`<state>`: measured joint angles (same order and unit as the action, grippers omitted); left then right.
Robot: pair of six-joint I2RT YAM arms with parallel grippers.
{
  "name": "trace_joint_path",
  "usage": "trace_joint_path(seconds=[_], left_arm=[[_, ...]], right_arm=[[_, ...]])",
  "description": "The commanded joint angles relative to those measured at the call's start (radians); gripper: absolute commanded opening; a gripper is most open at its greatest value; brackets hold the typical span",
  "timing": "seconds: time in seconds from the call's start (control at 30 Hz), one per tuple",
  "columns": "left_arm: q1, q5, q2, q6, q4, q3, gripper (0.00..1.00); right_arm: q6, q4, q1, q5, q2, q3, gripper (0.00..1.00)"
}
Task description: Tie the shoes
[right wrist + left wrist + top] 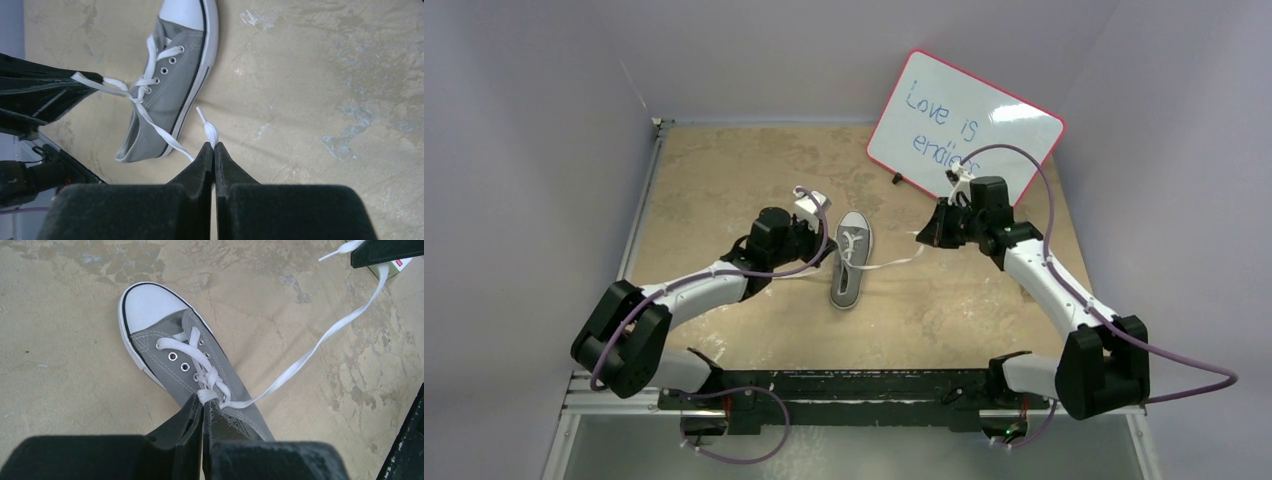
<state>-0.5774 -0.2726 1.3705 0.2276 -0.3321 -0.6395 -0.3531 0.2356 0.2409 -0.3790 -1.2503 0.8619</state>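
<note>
Sneaker [170, 340] lacing looks to me like it is past the first knot and at the bow, with both sets of jaws pressed together on lace. My left gripper [202, 407] pinches a loop of lace just off the knot. My right gripper [214, 152] pinches the long strand [310, 347] just short of its tip [206, 122], which pokes out past the fingers.

To do this well I would carry the long strand around the loop evenly and low. That should start the bow without lifting or swivelling the shoe on the table [724, 180], and I would watch both pinches for slip.

From the left jaws the sneaker lies directly ahead, toe pointing away, almost touching. From the right jaws it sits ahead and to the left, well apart, joined by the nearly straight long strand.
</note>
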Motion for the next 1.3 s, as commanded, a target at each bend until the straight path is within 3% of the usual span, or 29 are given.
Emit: trace_joint_path(seconds=[0.0, 0.3, 0.57, 0.9, 1.1, 1.27], left_arm=[[-0.001, -0.002, 0.021, 0.009, -0.075, -0.066, 0.00], [-0.011, -0.054, 0.066, -0.033, -0.043, -0.133, 0.00], [-0.023, -0.144, 0.043, -0.036, -0.051, -0.083, 0.00], [-0.026, -0.194, 0.139, -0.035, -0.181, -0.084, 0.00], [-0.033, -0.194, 0.155, -0.029, -0.210, -0.078, 0.00], [-0.033, -0.162, 0.101, -0.052, -0.234, -0.015, 0.00]], right_arm=[[-0.057, -0.020, -0.002, -0.074, -0.021, 0.098, 0.00], [-0.172, -0.048, -0.003, -0.034, -0.070, 0.161, 0.00], [-0.144, -0.045, -0.004, -0.024, -0.168, 0.258, 0.00], [-0.068, -0.064, 0.032, -0.213, -0.547, 0.607, 0.00], [-0.021, 0.063, 0.161, -0.316, -0.783, 0.911, 0.00], [-0.080, 0.058, 0.281, -0.397, -0.877, 0.968, 0.00]])
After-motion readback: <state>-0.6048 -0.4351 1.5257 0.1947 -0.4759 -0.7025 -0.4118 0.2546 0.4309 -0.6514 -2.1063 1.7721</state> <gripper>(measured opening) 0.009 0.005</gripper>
